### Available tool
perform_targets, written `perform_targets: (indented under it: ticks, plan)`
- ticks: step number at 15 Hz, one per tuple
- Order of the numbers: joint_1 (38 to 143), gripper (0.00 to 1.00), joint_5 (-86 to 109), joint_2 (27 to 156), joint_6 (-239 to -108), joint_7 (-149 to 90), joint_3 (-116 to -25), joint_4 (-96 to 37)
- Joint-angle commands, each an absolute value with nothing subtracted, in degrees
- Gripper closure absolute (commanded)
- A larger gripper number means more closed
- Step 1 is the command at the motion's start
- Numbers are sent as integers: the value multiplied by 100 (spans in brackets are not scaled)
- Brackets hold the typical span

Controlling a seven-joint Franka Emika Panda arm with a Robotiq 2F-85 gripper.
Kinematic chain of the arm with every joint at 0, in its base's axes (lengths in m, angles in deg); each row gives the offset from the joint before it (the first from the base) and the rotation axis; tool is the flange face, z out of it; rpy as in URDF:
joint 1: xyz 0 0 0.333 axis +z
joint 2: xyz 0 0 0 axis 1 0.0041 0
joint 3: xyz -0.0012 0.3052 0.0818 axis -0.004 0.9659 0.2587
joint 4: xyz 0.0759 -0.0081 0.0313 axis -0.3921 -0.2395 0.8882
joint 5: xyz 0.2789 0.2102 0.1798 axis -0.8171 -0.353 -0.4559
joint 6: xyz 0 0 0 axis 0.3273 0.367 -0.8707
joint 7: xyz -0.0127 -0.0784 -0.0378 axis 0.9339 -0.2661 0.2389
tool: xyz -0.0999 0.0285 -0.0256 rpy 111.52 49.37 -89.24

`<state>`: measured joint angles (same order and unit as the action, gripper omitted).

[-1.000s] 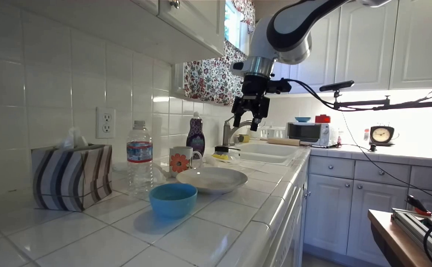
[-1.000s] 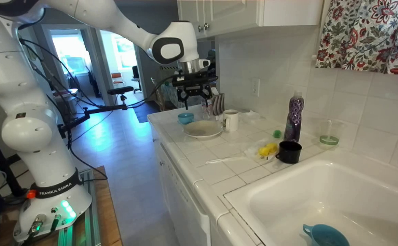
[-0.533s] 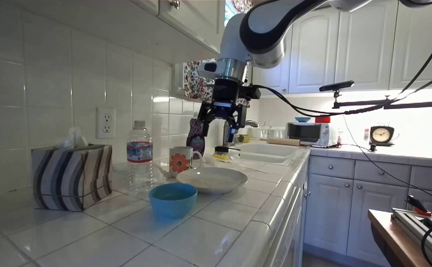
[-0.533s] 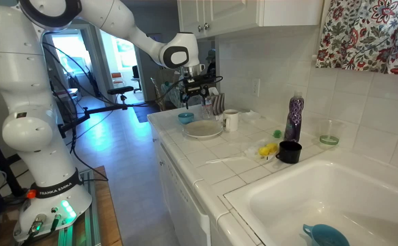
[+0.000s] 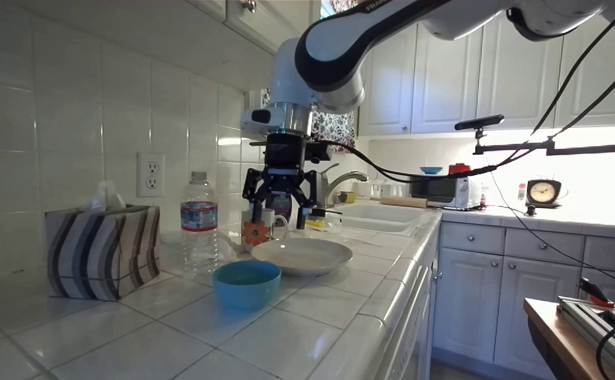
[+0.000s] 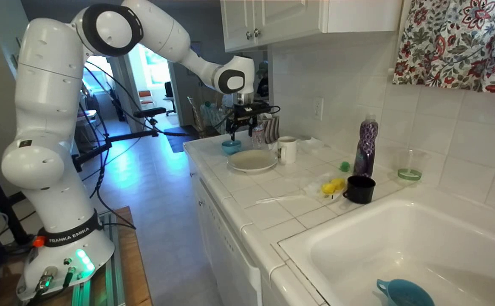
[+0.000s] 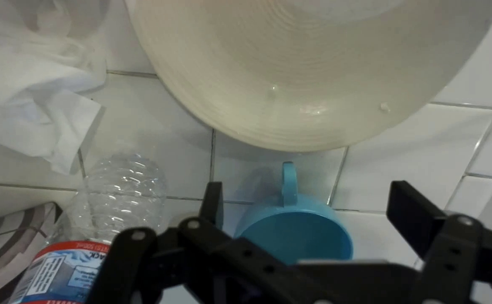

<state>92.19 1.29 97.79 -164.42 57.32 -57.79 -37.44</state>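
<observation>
On white tiles (image 5: pixel 170 343), blue cup (image 7: pixel 296 232) upright, handle (image 7: pixel 289 183) toward plate (image 7: pixel 296 76), gripper (image 5: pixel 278 224) spread wide, empty.

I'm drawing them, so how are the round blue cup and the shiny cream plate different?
The blue cup is deep; the cream plate is shallow. The cup is narrower; the plate wider. The cup has a handle; the plate shows none. Both are round, on white tiles.

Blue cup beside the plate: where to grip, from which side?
I'd pinch the handle from above. The cup stands upright, and in the wrist view its narrow handle juts toward the plate, so jaws closing across it should fit. The gripper is open, jaws spread either side. The plate's rim lies close, so stay near the cup wall.
</observation>
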Motion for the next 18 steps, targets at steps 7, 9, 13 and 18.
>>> perform_targets:
  ticks: [7, 9, 13, 18]
  plan:
    - [9109, 0, 152, 10174, -15957, 6023, -5709, -3207]
    - [9110, 0, 152, 10173, -15957, 6023, -5708, -3207]
    - [9207, 0, 269, 10235, -15992, 5732, -5747, -3237]
    - [9306, 0, 311, 10438, -15937, 5778, -5684, -3152]
